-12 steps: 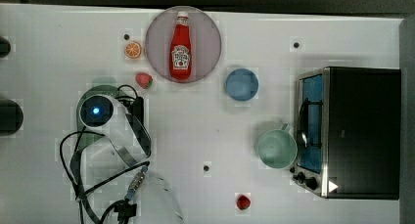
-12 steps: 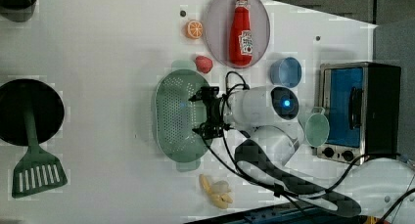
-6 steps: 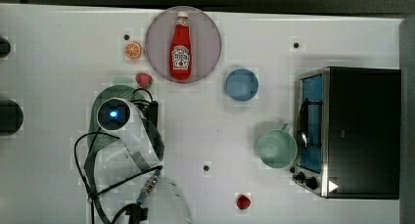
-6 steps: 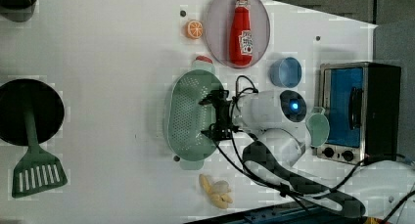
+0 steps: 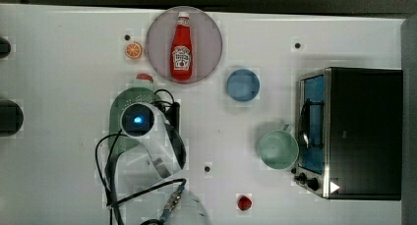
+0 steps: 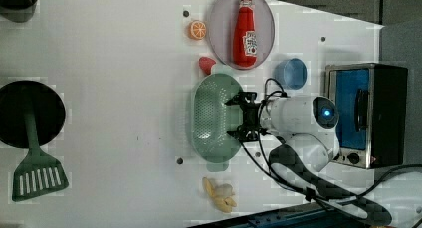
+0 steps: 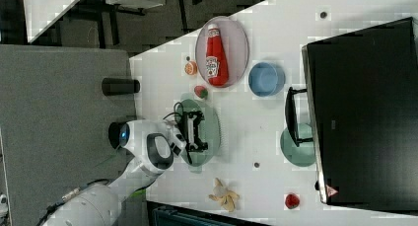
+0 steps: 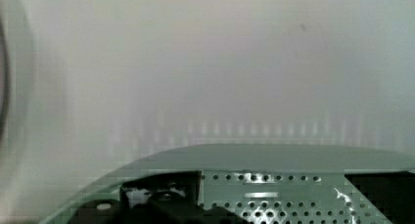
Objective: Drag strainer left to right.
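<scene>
Dragging: hand [image 6: 242, 116] spread inside strainer [image 6: 211, 116] | ketchup bottle [image 6: 245, 31] label unreadable

Top view: straight down on the table [image 5: 59, 136]. Left and right views: high, from opposite sides, each showing the plate [image 6: 219, 19], oven [image 6: 383, 113] and strainer [image 6: 209, 113]. Wrist view: close over the strainer's rim, facing bare table.
</scene>
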